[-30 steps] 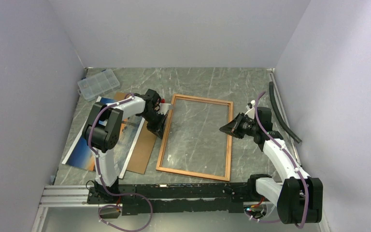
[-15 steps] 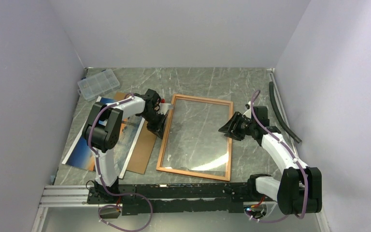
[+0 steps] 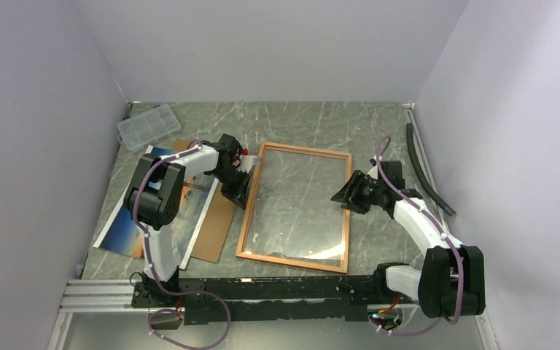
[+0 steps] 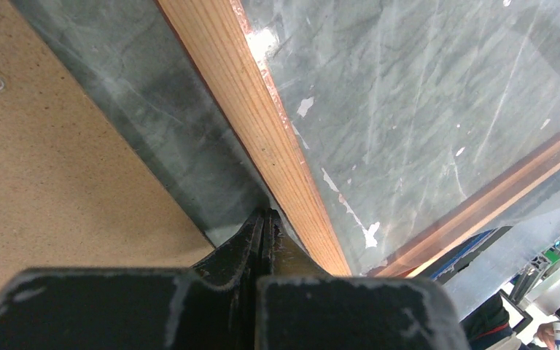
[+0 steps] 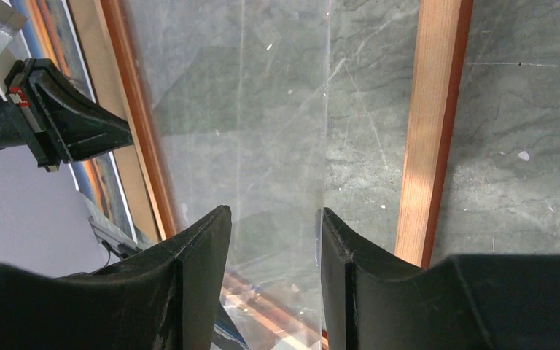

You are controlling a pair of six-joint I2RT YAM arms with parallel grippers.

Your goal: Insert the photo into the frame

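The frame (image 3: 248, 219) lies flat mid-table, its back up, light wooden rails (image 4: 262, 124) round a clear pane (image 5: 262, 109). My left gripper (image 3: 243, 195) is shut on nothing, its tips (image 4: 266, 219) pressed against the outer side of the frame's left rail. My right gripper (image 3: 337, 195) hangs open over the pane just inside the right rail (image 5: 430, 131). The pane's edge runs beside the inner face of its right finger (image 5: 335, 248), short of that rail. The photo (image 3: 127, 226), orange sunset on blue, lies at the left, partly under my left arm.
A brown backing board (image 3: 215, 230) lies between photo and frame, also seen under my left wrist (image 4: 44, 146). A clear compartment box (image 3: 148, 125) sits at the back left. A black hose (image 3: 426, 171) runs along the right wall.
My right gripper has opened and shifted slightly along the frame's right rail. The glare on the pane has moved. The left arm has stayed put.
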